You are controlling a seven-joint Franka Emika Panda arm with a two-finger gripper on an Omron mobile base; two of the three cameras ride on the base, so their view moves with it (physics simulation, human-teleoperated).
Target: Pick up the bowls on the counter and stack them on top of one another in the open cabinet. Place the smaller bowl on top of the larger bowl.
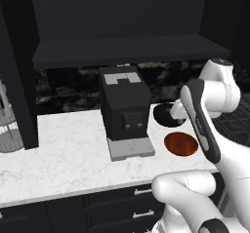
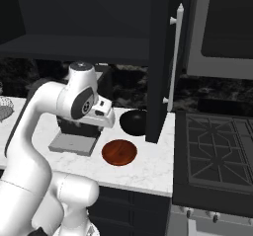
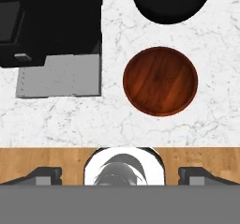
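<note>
Both bowls sit on the counter (image 2: pixel 148 168) right of the coffee machine (image 1: pixel 124 105): the black bowl (image 2: pixel 132 122) farther back, the reddish-orange bowl (image 3: pixel 160 81) nearer. The pincer (image 3: pixel 120 174) hangs high above them, spread wide and empty. The black bowl should go first; descend over its rim, one finger inside, and clamp squarely before lifting toward the cabinet (image 1: pixel 127 49).

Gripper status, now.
Gripper: open, holding nothing, fingertips spread wide above the counter, short of the reddish-orange bowl.
</note>
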